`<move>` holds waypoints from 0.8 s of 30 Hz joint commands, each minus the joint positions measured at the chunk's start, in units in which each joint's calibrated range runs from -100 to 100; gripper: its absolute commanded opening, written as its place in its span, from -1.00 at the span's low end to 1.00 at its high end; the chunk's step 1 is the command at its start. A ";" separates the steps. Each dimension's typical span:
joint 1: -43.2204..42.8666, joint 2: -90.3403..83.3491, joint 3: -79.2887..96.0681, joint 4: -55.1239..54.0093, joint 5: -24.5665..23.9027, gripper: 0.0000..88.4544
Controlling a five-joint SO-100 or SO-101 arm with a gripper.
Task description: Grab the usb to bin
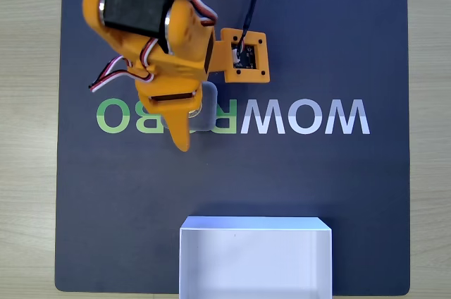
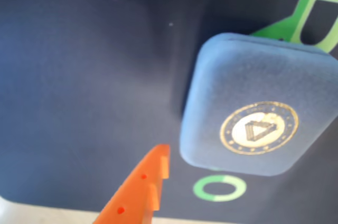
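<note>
Landmark: the usb [image 2: 259, 105], a blue-grey rounded-square block with a round gold emblem [image 2: 259, 128] carrying a triangle on its top face; everything below is placed against it.
Pincer, wrist view: one orange finger [image 2: 138, 191] pokes in from the lower edge, just beside the usb's lower left corner with a sliver of dark mat between them; the second finger is out of frame.
Pincer, fixed view: the orange pincer [image 1: 184, 124] hangs right over the usb [image 1: 208, 107], its long finger running down past the block's left edge and covering part of it.
Pincer state: it is spread; nothing shows it gripping the block.
Usb: lying flat on the dark mat [image 1: 338, 193], emblem up, on top of the printed letters [image 1: 310, 117], a green ring mark [image 2: 219, 188] just below it in the wrist view.
Arm: the orange arm [image 1: 151, 13] with its black servo looms above the usb in the fixed view, a small camera mount [image 1: 244, 54] just to the upper right of the block.
Bin: the white bin [image 1: 255, 225] sits well apart from the usb, straight down at the bottom edge of the fixed view.
Worktop: pale wooden worktop [image 1: 28, 101] frames the mat around the usb.
</note>
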 commanded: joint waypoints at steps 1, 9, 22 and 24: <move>0.51 2.17 -5.38 -0.06 -0.10 -0.02; -0.92 7.09 -7.73 0.29 -0.05 -0.02; -3.28 11.16 -7.00 0.29 -0.05 -0.02; -3.11 11.67 -7.00 0.38 0.00 -0.02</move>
